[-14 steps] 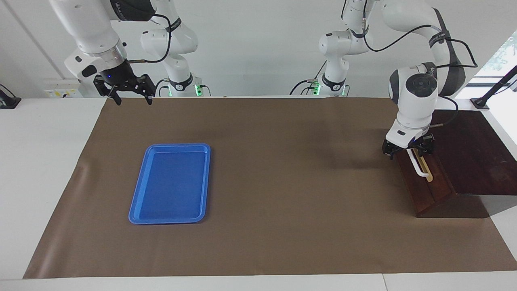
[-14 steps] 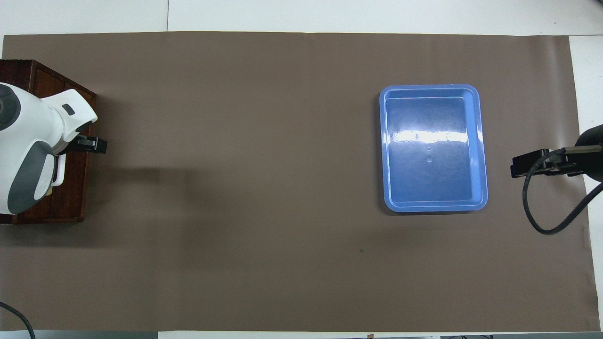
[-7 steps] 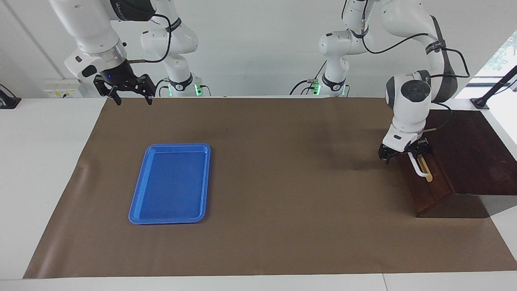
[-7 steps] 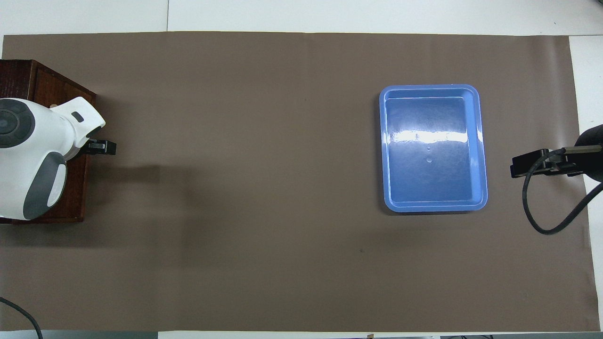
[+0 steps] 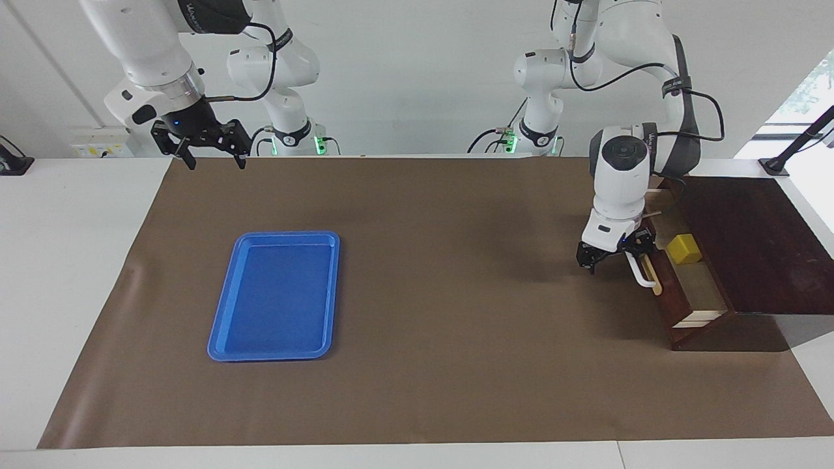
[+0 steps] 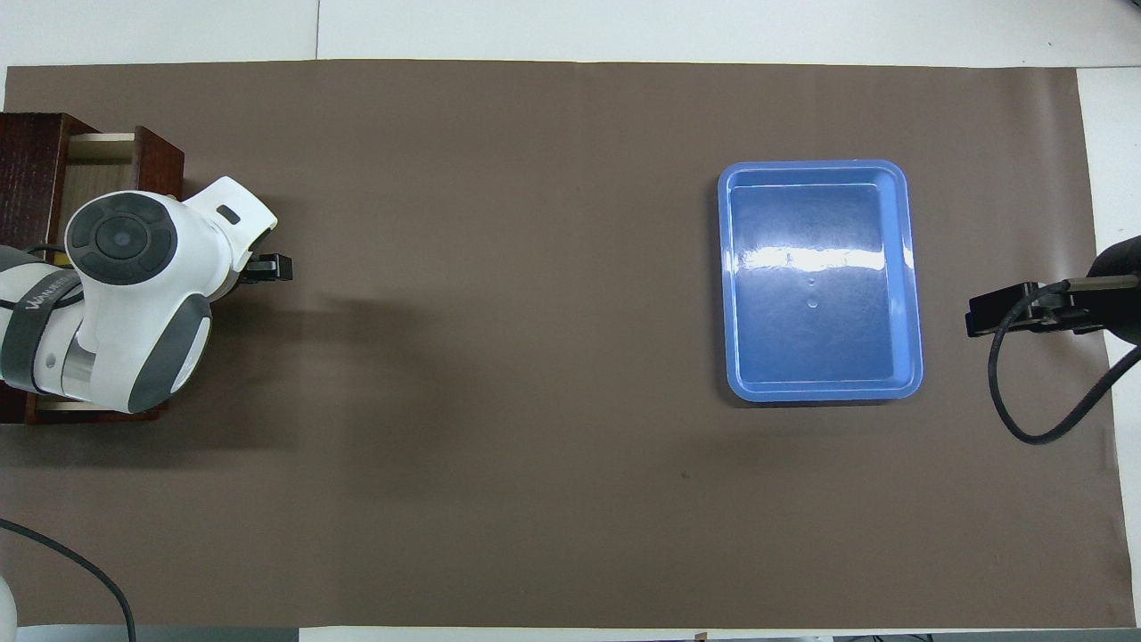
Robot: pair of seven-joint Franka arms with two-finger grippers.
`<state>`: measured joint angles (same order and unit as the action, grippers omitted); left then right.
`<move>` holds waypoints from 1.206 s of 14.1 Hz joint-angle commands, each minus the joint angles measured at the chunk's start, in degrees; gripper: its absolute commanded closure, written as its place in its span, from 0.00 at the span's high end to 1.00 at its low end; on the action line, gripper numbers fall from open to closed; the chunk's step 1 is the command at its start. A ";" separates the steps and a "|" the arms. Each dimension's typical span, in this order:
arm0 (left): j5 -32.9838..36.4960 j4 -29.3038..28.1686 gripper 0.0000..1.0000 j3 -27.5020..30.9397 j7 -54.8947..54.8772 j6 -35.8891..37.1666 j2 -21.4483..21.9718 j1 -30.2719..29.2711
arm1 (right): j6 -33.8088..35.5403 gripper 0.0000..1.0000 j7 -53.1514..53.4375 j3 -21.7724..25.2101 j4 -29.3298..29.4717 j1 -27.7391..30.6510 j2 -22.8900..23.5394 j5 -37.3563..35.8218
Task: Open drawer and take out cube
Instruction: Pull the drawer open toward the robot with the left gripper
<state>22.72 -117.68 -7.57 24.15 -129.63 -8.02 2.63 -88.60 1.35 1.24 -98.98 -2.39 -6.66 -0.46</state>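
Note:
The drawer (image 5: 698, 286) of the dark wooden box (image 5: 756, 247) stands pulled partly out, and its pale inside shows (image 6: 100, 169). In it lies the yellow cube (image 5: 683, 249), near the middle of the drawer's length. My left gripper (image 5: 616, 255) is at the drawer's front, open, one finger on each side of the end of the white handle (image 5: 645, 277) nearer to the robots. From overhead the left wrist hides the cube and the handle; only one finger (image 6: 272, 267) sticks out. My right gripper (image 5: 208, 156) waits, open and with nothing in it, above the mat's edge at the right arm's end.
A flat blue tray (image 5: 277, 293) lies on the brown mat (image 5: 456, 326) toward the right arm's end, and it holds nothing (image 6: 818, 278). The box sits at the mat's edge at the left arm's end. A black cable (image 6: 1025, 419) loops from the right wrist.
The left gripper has drawn the handle toward the middle of the table, sliding the drawer out. The yellow cube has come into view. The right arm has not moved.

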 commanded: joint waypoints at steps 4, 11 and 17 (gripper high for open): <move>-5.14 1.93 1.00 -4.20 5.81 0.60 -2.09 2.03 | 0.35 1.00 -1.44 -0.71 -1.12 0.98 -1.17 -0.86; -6.28 1.93 1.00 -5.70 5.82 1.65 -1.92 2.03 | 0.35 1.00 -1.44 -0.71 -1.12 0.98 -1.17 -0.86; -6.37 10.09 1.00 -5.70 5.64 12.89 -2.09 1.76 | 0.27 1.00 -1.44 -0.71 -1.12 0.98 -1.17 -0.86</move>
<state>17.41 -111.69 -12.98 28.50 -121.44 -9.04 4.18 -88.60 1.35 1.24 -98.98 -2.39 -6.66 -0.46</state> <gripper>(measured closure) 0.000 0.000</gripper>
